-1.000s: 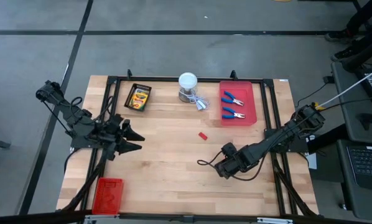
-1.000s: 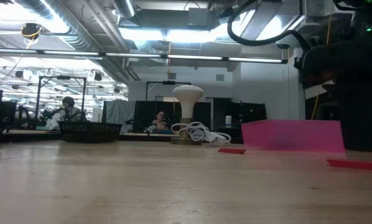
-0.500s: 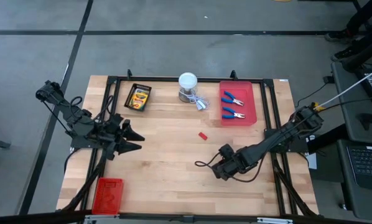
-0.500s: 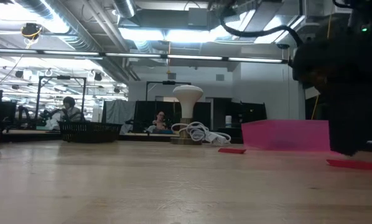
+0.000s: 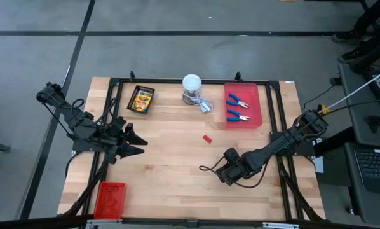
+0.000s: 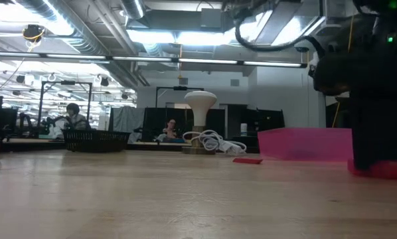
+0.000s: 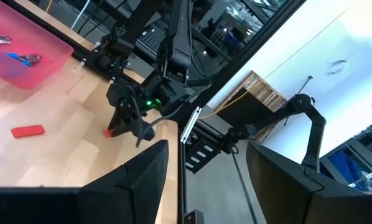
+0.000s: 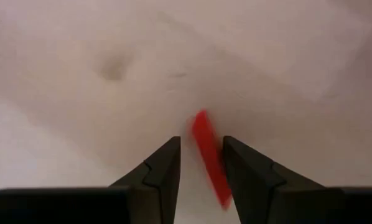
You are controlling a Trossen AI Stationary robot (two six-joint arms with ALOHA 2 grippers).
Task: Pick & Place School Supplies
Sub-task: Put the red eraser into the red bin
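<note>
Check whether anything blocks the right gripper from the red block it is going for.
Nothing visible does. The right gripper is down at the table with the red block already between its open fingers, bare wood around it.

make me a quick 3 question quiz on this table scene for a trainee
1. True or false: both blue-handled pliers lie in the red tray at the far side of the table.
2. What sits between the right gripper fingers in its wrist view? A) a crayon box B) a red block C) a cable
3. Fill in: the left gripper hangs over the table's left side with its jaws ____.

Key: 1 true. 2 B, though whether the fingers actually pinch it is not clear. 3 open.
</note>
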